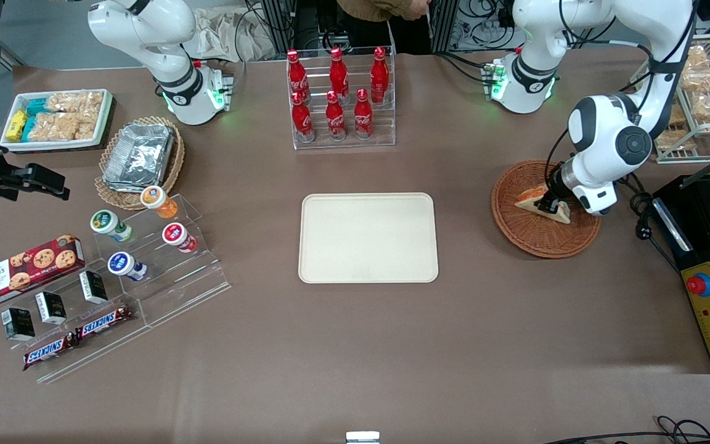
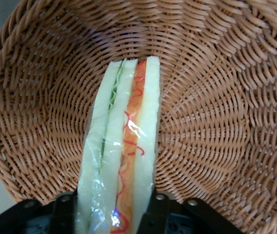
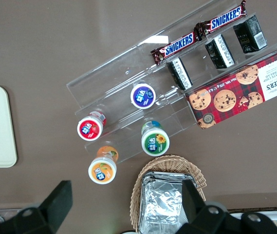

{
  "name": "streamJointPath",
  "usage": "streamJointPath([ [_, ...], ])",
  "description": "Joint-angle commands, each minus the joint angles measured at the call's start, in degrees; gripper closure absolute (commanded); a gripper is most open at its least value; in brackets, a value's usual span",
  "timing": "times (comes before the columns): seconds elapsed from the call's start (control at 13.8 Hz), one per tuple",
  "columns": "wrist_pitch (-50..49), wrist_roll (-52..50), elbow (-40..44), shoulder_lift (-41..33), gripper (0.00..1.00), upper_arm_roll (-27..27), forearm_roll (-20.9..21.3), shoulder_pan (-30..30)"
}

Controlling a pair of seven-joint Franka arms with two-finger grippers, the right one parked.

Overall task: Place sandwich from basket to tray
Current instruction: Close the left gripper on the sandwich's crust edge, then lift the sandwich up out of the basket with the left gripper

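Sandwich (image 2: 121, 146) sits in the reddish-brown basket (image 1: 518, 225), wedge standing on edge, filling layers (orange-red and green) facing the wrist camera. Gripper (image 1: 546, 203) is down inside the basket, fingers (image 2: 155, 207) clamped on either side of the bread, so it's gripping the sandwich. Nothing else in that basket. Cream tray (image 1: 368, 238) lies flat mid-table, well apart from the basket toward the parked arm's end, with nothing on it. Other containers: tan wicker basket (image 1: 167, 176) holds stacked foil containers (image 1: 139, 154); white tray (image 1: 105, 117) holds snack packets (image 1: 62, 117); clear rack (image 1: 386, 132) holds six red cola bottles (image 1: 336, 92), upright.
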Motion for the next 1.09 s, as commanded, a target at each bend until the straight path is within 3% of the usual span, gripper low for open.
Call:
streamJointPath([
  [0.0, -0.66, -2.43, -0.17, -2.08, 0.69, -0.17, 1.29, 0.11],
  [0.51, -16.56, -1.64, 7.46, -9.11, 0.67, -0.35, 1.9, -0.15],
  [1.02, -32.66, 1.51, 24.17, -9.9, 0.67, -0.96, 2.69, -0.68],
])
